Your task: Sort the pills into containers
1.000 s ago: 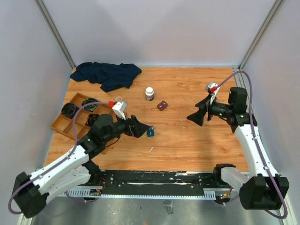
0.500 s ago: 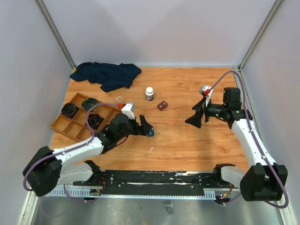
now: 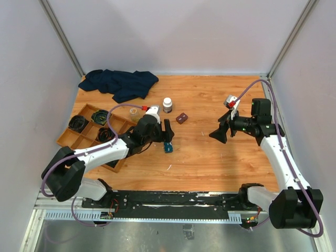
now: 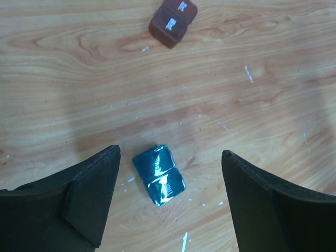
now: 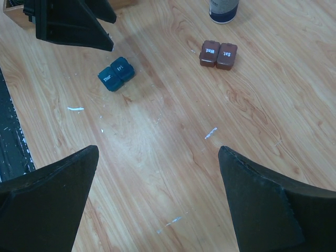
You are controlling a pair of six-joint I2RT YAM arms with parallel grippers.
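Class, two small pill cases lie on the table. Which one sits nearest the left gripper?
The teal case, seen between the open fingers of the left gripper in its wrist view. The brown case lies farther off, beyond the fingertips.

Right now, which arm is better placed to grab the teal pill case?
Left. The left gripper hangs open over the teal case, fingers either side. The right gripper, also open, is far off.

We're looking at the small teal case (image 5: pixel 116 74) lying flat and shut, two cells with lids marked Thur and Fri facing up, the brown case (image 5: pixel 218 54) shut likewise well apart from it, the white pill bottle (image 3: pixel 167 105) upright nearby.
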